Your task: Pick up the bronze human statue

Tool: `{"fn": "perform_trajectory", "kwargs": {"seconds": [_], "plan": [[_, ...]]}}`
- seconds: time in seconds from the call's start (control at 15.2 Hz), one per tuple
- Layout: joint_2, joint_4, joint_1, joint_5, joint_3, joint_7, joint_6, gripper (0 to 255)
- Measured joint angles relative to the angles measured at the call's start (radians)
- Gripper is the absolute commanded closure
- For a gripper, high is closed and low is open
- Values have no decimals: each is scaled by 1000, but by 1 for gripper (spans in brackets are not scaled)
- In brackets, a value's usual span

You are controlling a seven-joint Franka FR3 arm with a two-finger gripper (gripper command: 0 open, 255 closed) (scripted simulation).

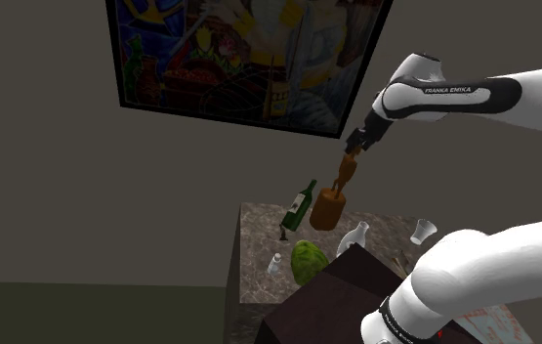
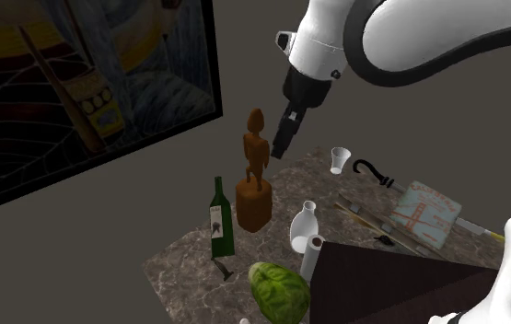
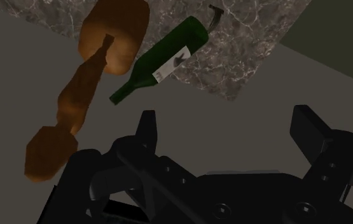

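Observation:
The brown human statue (image 1: 335,195) (image 2: 255,173) stands upright on its block base at the far edge of the marble table (image 1: 259,279) (image 2: 189,269), close to the wall. My black gripper (image 1: 354,147) (image 2: 283,145) hovers open beside the figure's head and upper body, not touching it. In the wrist view the statue (image 3: 83,89) lies outside the fingers, off to the side of one fingertip (image 3: 148,126). Nothing sits between the two fingers of the gripper (image 3: 229,130).
A green bottle (image 1: 299,205) (image 2: 220,221) (image 3: 162,60) stands right next to the statue. A lumpy green ball (image 2: 279,290), a white vase (image 2: 305,225), a white cup (image 2: 340,159) and a map (image 2: 423,214) share the table. A painting (image 1: 249,49) hangs behind.

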Motion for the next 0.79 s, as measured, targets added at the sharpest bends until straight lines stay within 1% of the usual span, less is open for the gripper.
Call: {"fn": "perform_trajectory", "kwargs": {"seconds": [0.2,0.4,0.59,0.66,0.79], "plan": [[97,19,6,22,-71,-48,100,0],[197,49,24,70,-138,-100,190,0],[298,89,48,147,-213,-181,262,0],[333,110,57,182,-240,-215,279,0],[416,145,80,275,-288,-290,322,0]]}}
